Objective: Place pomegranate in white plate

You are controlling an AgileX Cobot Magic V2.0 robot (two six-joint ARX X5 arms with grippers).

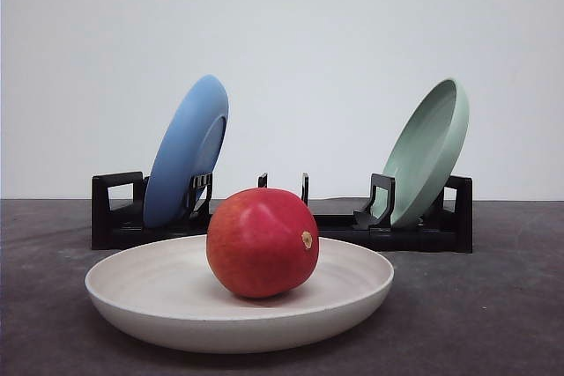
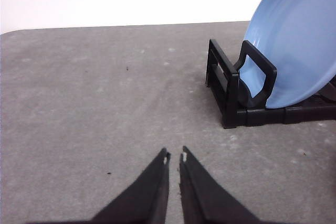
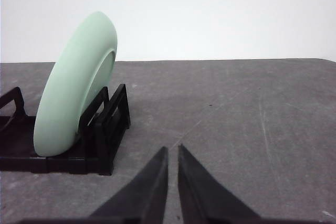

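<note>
The glossy red pomegranate (image 1: 263, 242) rests in the middle of the wide white plate (image 1: 132, 288), which lies flat on the dark table near the front. In the left wrist view my left gripper (image 2: 175, 157) hovers over bare table with its black fingers nearly touching and nothing between them; the rack's left end stands ahead of it. My right gripper (image 3: 172, 150) is likewise shut on nothing, over bare table beside the rack's right end.
A black dish rack (image 1: 115, 217) stands behind the white plate. A blue plate (image 1: 185, 151) leans in its left slot and a pale green plate (image 1: 427, 151) in its right slot. A plain white wall closes the back.
</note>
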